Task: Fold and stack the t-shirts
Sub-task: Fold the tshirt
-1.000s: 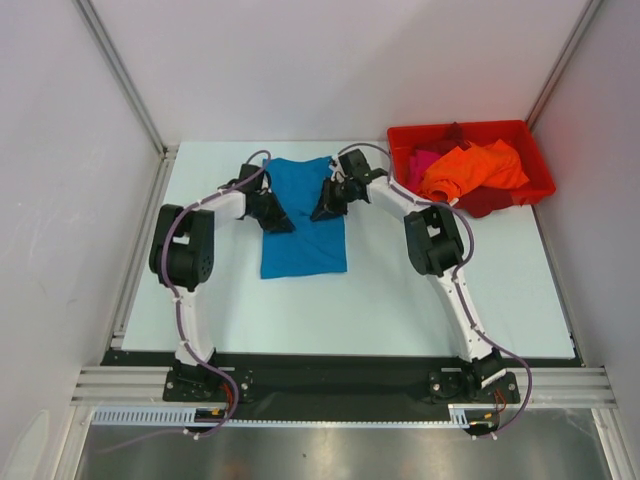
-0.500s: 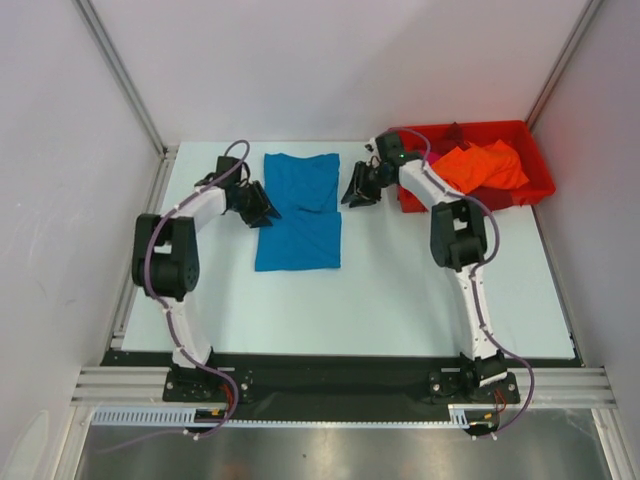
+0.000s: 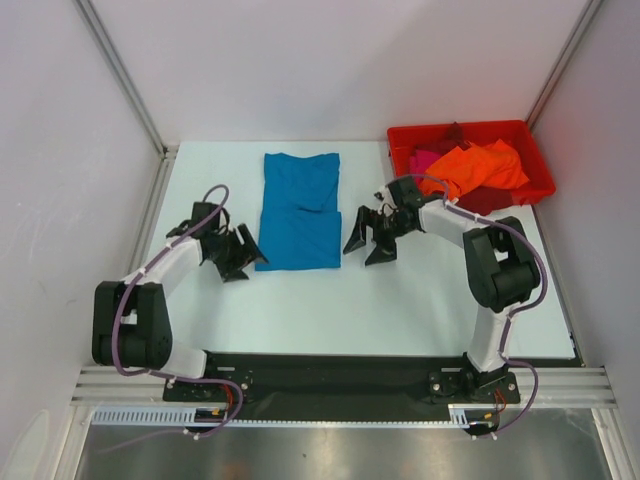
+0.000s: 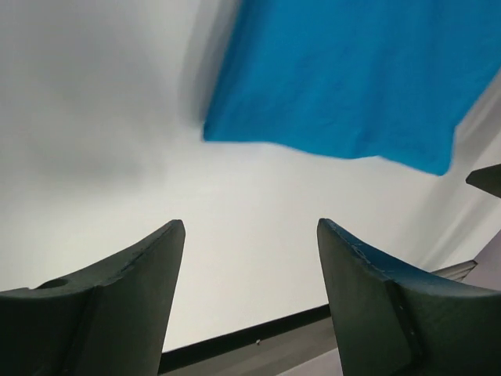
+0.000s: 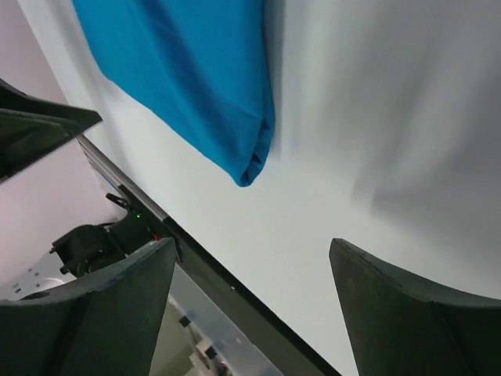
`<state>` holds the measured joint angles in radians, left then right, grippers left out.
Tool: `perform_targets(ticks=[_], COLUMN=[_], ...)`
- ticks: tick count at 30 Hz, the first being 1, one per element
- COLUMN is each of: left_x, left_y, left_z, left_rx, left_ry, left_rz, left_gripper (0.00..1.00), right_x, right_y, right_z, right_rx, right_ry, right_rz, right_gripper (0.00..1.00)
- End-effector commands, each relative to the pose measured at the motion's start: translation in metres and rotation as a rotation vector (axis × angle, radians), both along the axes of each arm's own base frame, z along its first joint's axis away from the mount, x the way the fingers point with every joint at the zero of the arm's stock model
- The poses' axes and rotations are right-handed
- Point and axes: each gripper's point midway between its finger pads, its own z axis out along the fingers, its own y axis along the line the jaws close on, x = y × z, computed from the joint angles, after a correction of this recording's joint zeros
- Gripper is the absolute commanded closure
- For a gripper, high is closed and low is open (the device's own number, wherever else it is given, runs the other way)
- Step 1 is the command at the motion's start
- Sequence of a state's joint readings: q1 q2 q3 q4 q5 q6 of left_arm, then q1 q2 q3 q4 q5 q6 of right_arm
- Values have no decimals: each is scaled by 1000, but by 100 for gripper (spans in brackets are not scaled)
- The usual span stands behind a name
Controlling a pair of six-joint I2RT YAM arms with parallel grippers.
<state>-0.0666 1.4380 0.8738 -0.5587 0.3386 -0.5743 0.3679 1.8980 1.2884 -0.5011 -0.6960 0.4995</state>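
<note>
A teal-blue t-shirt (image 3: 299, 210) lies flat on the white table, folded into a long rectangle, its sleeves turned in. Its near edge shows in the left wrist view (image 4: 344, 78) and its near right corner in the right wrist view (image 5: 196, 86). My left gripper (image 3: 243, 262) stands open just left of the shirt's near corner, holding nothing. My right gripper (image 3: 366, 243) stands open just right of the shirt's near right corner, also with nothing in it. More t-shirts, orange (image 3: 475, 168), magenta-pink (image 3: 422, 162) and dark red (image 3: 490, 201), lie heaped in the bin.
A red plastic bin (image 3: 540, 190) stands at the back right of the table. White walls with metal posts close in the table (image 3: 400, 300) on three sides. A black rail runs along the near edge.
Both grippers have let go of the shirt, opened wide and drawn back toward the near side, ending beside its near corners. The shirt still lies folded to the same width.
</note>
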Motion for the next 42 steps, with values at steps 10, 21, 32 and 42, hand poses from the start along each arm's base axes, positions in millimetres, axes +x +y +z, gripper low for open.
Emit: perform_targets(ticks=[10,21,32,42], left_x=[4,1,24,7], left_y=[0,3,14,11], left_z=[-35,-54,-67,-82], left_rx=[-112,-117,-131,-116], left_ry=[78,161,179,209], left_rz=[23,183,208,119], left_gripper=[22,32,40,87], right_x=[5,-4,0,-16], right_y=[32,36,47,37], right_z=[-24,-43,-63,-70], right_rx=[117,65,61,28], right_ry=[80,102,153,151], right_rz=[-63,-136,-167,-114], right_gripper=[27,37,44,100])
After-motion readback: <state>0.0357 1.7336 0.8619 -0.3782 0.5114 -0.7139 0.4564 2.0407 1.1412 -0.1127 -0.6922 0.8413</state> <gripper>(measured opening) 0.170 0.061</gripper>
